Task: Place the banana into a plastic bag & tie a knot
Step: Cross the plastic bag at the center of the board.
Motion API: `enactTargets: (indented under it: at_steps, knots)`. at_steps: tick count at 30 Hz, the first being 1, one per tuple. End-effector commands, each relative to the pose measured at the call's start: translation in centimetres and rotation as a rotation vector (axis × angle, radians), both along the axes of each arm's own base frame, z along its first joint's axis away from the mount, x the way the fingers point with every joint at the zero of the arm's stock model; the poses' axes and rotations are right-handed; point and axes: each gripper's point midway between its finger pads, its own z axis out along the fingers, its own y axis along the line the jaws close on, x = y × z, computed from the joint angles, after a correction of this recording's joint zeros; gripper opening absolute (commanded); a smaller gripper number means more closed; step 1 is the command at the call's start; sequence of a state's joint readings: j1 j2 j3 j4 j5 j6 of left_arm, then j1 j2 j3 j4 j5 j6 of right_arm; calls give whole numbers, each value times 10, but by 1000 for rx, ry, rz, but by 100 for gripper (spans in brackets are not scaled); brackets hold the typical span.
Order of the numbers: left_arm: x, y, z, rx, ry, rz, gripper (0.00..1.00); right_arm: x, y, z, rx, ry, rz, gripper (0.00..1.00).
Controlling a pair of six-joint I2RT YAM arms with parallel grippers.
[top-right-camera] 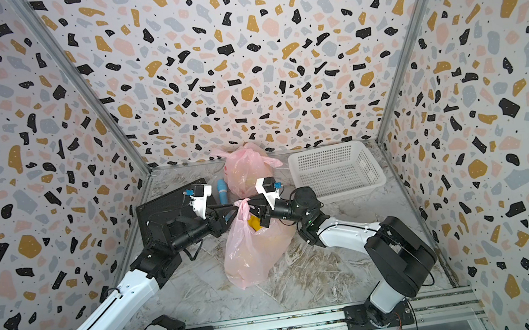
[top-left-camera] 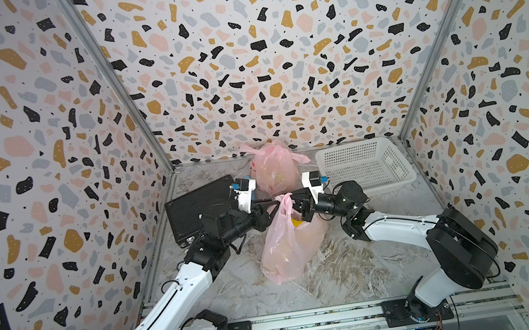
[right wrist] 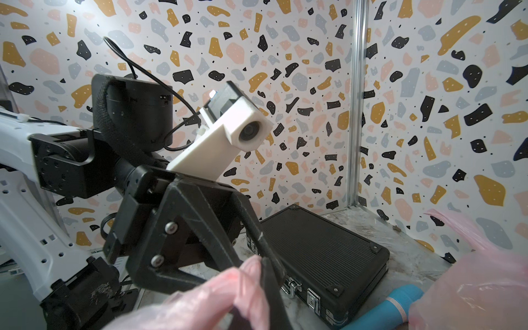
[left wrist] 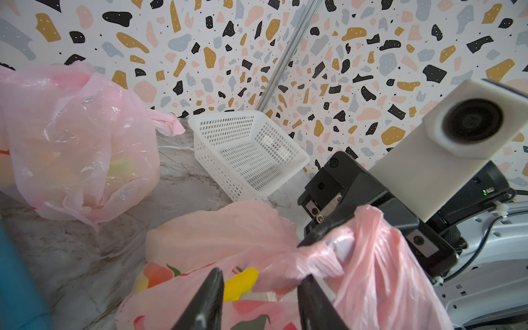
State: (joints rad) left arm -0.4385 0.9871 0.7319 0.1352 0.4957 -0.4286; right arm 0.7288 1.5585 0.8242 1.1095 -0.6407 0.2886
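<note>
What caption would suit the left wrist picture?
Open left fingers flank a pink bag holding a banana, its handle pinched by right fingers.

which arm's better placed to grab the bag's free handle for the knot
Left. The right gripper is shut on one side of the bag, while the left gripper has its jaws open on either side of the free twisted handle, so it probably just needs to close.

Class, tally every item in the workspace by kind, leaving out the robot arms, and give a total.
Pink plastic bag: 2
Banana: 1
White basket: 1
Black case: 1
Blue tube: 1
Total: 6
</note>
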Motion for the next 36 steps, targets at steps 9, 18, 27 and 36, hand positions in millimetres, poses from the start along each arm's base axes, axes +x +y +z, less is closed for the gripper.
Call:
enactTargets:
  at_steps: [9, 18, 27, 36]
  knots:
    - [2, -3, 23, 28, -131, -31, 6, -8, 3, 27, 71, -36, 53, 0]
    - [-6, 18, 23, 113, -147, 50, 0, -6, 6, 15, 23, 26, 59, 0]
    - [-13, 18, 17, 125, -120, 29, 0, -6, 4, -1, -43, 108, 49, 7]
    - [-13, 21, 11, 112, -94, 51, 0, -11, -9, -12, -122, 142, -8, 33]
